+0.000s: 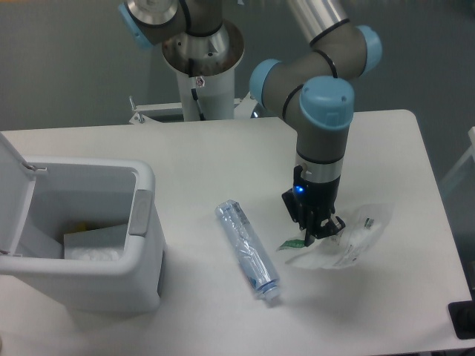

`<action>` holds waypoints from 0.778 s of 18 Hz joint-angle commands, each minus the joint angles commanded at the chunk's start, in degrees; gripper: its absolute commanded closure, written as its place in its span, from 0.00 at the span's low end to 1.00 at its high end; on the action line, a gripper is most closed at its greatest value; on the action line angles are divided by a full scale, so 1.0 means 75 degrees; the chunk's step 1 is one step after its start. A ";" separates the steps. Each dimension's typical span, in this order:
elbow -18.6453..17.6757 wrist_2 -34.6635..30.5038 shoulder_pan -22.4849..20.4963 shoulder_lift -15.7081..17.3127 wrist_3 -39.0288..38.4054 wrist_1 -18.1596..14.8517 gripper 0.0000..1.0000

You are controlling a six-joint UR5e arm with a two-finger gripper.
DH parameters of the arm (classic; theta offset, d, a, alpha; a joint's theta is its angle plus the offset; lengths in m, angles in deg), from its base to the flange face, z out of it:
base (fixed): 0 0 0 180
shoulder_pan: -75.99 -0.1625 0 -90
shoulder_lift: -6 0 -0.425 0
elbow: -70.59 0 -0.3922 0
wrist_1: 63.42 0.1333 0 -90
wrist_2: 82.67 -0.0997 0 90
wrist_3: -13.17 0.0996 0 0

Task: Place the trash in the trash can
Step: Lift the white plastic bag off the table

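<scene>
End effector clamped on the packet, bin well off to the camera's left.

End effector closed on the near-left edge of the flat clear packet, which is lifted clear of the desk. Crushed bottle lies on the desk between, long axis running away from the camera, cap nearest. Open trash can sits left of the bottle: the carry likely goes left, across it.
</scene>
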 joint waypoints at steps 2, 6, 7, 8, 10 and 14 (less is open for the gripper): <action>0.0153 0.0328 0.0176 0.0175 -0.1043 0.0023 1.00; 0.0282 0.0517 0.0328 0.0655 -0.2849 0.0106 1.00; 0.0329 0.0529 0.0364 0.0714 -0.3201 0.0106 1.00; 0.0376 0.0529 0.0422 0.0785 -0.3553 0.0106 1.00; 0.0400 0.0529 0.0551 0.0937 -0.4128 0.0106 1.00; 0.0610 0.0529 0.0961 0.1207 -0.5276 0.0117 1.00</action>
